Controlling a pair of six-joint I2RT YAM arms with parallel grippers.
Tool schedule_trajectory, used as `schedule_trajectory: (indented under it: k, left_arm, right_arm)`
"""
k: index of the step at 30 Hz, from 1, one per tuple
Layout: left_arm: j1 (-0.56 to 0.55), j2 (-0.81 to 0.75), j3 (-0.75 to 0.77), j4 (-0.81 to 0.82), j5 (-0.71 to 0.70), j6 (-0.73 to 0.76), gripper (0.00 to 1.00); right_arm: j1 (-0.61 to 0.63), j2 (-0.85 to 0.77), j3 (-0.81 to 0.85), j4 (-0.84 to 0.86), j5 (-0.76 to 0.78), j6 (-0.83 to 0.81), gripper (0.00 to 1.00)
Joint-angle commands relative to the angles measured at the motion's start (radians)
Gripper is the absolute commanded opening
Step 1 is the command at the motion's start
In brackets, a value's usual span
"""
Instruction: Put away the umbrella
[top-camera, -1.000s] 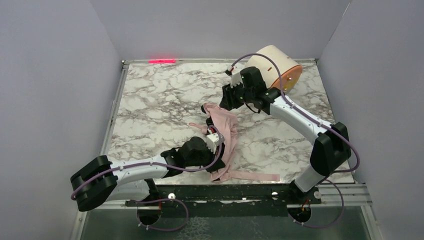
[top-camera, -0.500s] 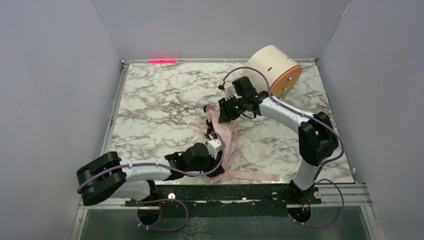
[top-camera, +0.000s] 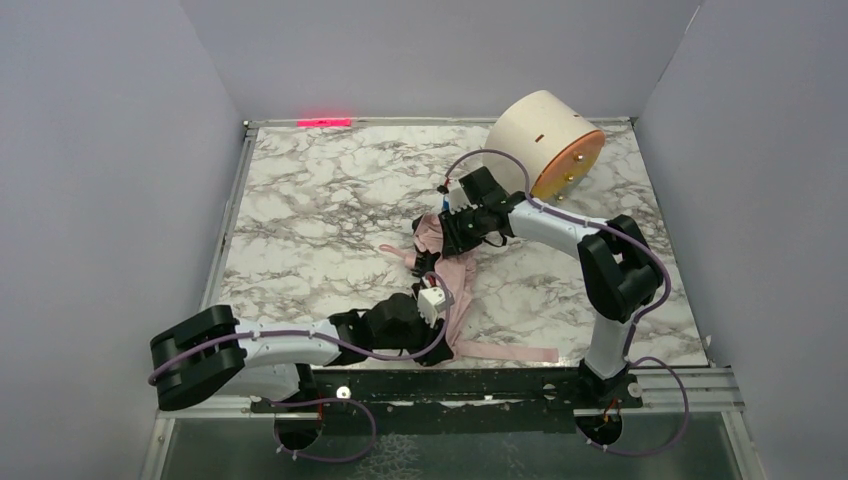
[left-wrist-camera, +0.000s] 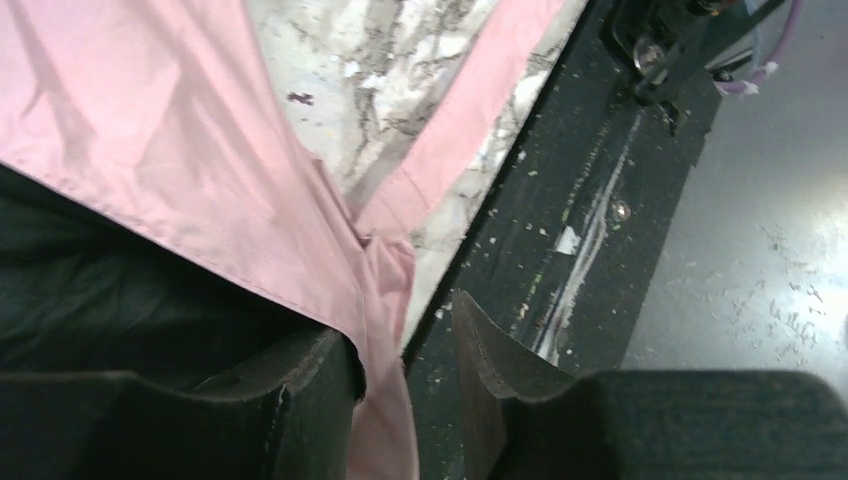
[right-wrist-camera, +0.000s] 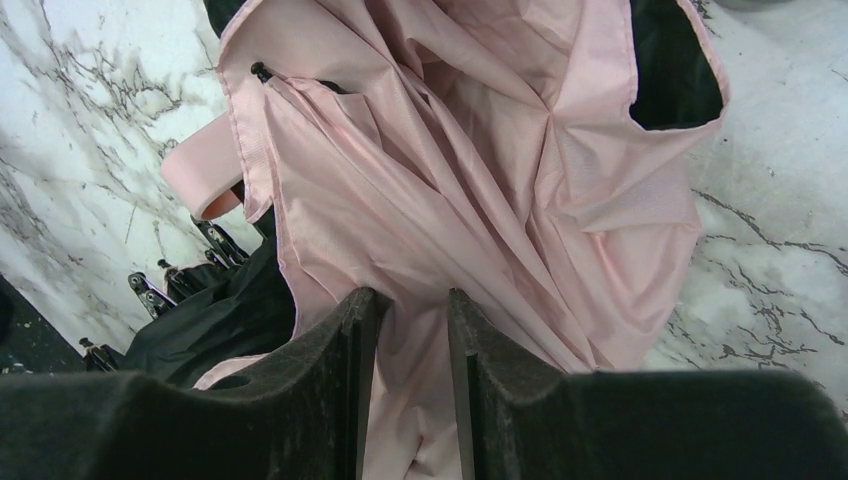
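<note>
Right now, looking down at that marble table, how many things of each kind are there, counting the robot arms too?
Pink umbrella: 1
Cream drum with an orange face: 1
Robot arms: 2, the left arm and the right arm
Total: 4

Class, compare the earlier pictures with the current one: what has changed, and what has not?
The right gripper swung away from the drum, down onto the far end of the umbrella, fingers straddling its fabric. The left gripper drew back toward the near edge and opened. Drum, umbrella and strap stayed put.
</note>
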Motion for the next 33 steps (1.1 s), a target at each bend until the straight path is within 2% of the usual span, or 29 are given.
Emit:
schedule_trajectory:
  k: [1, 5, 8, 11, 15, 18, 22, 28, 33]
  left_arm:
    - [-0.054, -0.043, -0.014, -0.065, 0.028, -0.022, 0.39]
    - [-0.06, -0.135, 0.003, -0.143, -0.011, -0.067, 0.37]
    - [-0.06, -0.307, 0.026, -0.248, -0.12, -0.078, 0.39]
    - [-0.06, -0.487, 0.068, -0.38, -0.244, -0.07, 0.49]
    - [-0.06, -0.673, 0.117, -0.495, -0.325, -0.045, 0.53]
    - [-0.059, -0.729, 0.168, -0.531, -0.389, -0.018, 0.57]
    - [-0.06, -0.638, 0.258, -0.506, -0.447, 0.057, 0.57]
    - [-0.048, -0.412, 0.367, -0.344, -0.61, 0.154, 0.41]
    - [0.098, -0.238, 0.408, -0.21, -0.496, 0.179, 0.32]
  right_arm:
    - [0.001, 0.019, -0.016, 0.04, 0.063, 0.015, 0.37]
    - [0.001, 0.011, -0.024, 0.056, 0.051, 0.02, 0.37]
    - [0.001, -0.001, -0.033, 0.061, 0.041, 0.015, 0.37]
    - [0.002, -0.012, -0.04, 0.064, 0.039, 0.008, 0.37]
    - [0.001, -0.021, -0.046, 0.065, 0.039, 0.004, 0.38]
    - [0.001, -0.026, -0.05, 0.066, 0.035, 0.006, 0.38]
    - [0.002, -0.031, -0.054, 0.068, 0.031, 0.006, 0.38]
    - [0.001, -0.035, -0.06, 0.074, 0.025, 0.007, 0.37]
    - [0.002, -0.044, -0.057, 0.071, 0.022, 0.01, 0.37]
